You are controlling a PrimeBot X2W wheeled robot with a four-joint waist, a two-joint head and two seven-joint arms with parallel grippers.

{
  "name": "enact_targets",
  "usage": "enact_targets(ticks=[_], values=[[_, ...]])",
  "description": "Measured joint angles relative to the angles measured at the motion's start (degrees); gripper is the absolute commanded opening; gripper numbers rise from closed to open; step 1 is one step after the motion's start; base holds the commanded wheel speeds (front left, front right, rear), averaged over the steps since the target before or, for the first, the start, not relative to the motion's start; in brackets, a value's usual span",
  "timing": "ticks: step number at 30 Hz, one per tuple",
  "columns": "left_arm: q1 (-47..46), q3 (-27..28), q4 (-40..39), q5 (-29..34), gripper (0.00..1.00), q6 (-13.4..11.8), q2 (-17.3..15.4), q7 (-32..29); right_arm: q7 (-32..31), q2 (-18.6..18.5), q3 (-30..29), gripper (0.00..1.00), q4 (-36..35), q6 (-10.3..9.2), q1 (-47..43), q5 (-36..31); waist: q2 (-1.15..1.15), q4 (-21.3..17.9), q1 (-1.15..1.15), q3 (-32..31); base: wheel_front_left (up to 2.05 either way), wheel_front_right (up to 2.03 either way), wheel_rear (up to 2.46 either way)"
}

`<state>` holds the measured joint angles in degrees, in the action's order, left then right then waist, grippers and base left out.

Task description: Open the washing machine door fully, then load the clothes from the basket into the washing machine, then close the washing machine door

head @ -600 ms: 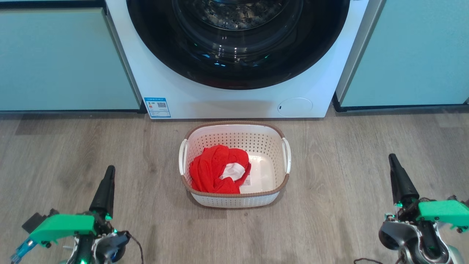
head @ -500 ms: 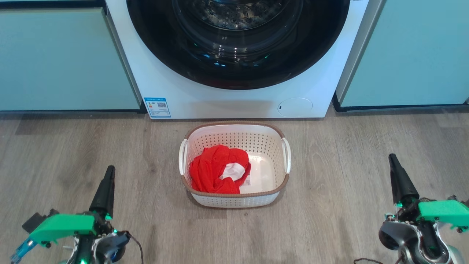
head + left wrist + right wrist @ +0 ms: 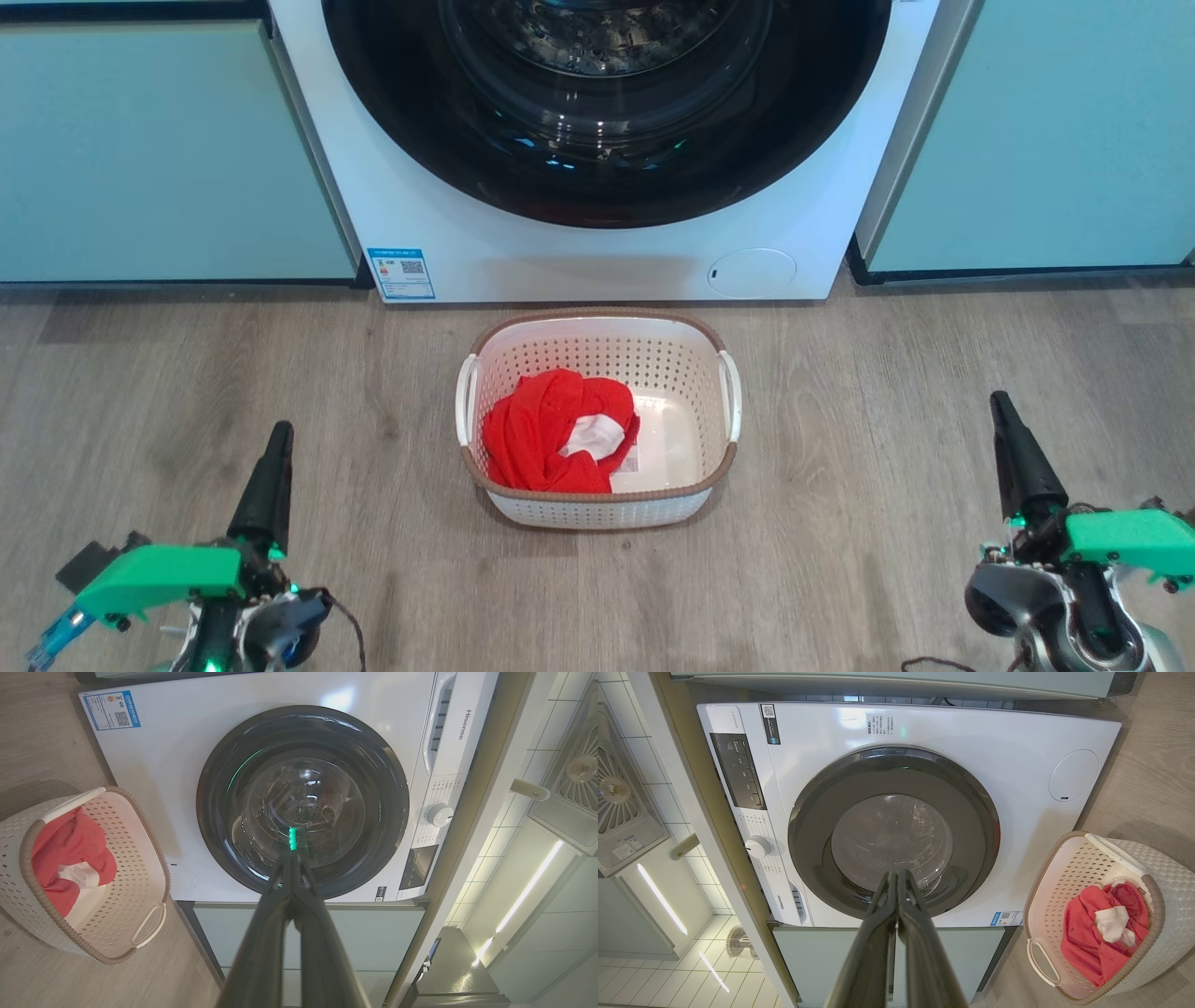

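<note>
The white washing machine [image 3: 485, 252] stands at the top centre of the head view, its black-rimmed porthole door [image 3: 607, 177] closed flat against the front. The door [image 3: 302, 800] [image 3: 894, 830] also looks closed in both wrist views. On the floor in front sits the cream basket [image 3: 597, 509] with the red clothes [image 3: 546, 434] heaped in its left half. My left gripper [image 3: 278, 431] is low at the left, shut and empty, well short of the basket. My right gripper [image 3: 999, 399] is low at the right, also shut and empty.
Pale teal cabinets [image 3: 159, 149] [image 3: 1055, 140] flank the machine. Wood-look floor [image 3: 840, 420] lies on both sides of the basket. A small round white flap [image 3: 752, 273] sits at the machine's lower right and a blue label [image 3: 401, 273] at its lower left.
</note>
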<state>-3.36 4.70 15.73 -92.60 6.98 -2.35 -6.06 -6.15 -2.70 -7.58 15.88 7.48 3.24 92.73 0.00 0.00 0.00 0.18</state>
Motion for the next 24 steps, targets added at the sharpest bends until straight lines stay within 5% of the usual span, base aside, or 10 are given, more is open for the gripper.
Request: enact_targets(ticks=[14, 15, 24], values=[[0.0, 0.0, 0.0, 0.0, 0.00, 0.0, 0.0, 0.0, 0.0, 0.0, 0.0, 0.00, 0.0, 0.00, 0.0, 0.0, 0.00, 0.0, 0.00, 0.0, 0.00, 0.00, 0.00], [0.0, 0.0, 0.0, 0.0, 1.00, 0.0, 0.0, 0.0, 0.0, 0.0, 0.0, 1.00, 0.0, 0.00, 0.0, 0.0, 0.00, 0.0, 0.00, 0.0, 0.00, 0.00, 0.00], [4.4, -0.5, 4.7, 0.0, 1.00, -0.2, 0.6, 0.6, 0.2, 0.6, 0.5, 1.00, 4.7, 0.01, -4.0, 0.0, 0.00, -0.1, 0.00, -0.2, 0.00, 0.00, 0.00]])
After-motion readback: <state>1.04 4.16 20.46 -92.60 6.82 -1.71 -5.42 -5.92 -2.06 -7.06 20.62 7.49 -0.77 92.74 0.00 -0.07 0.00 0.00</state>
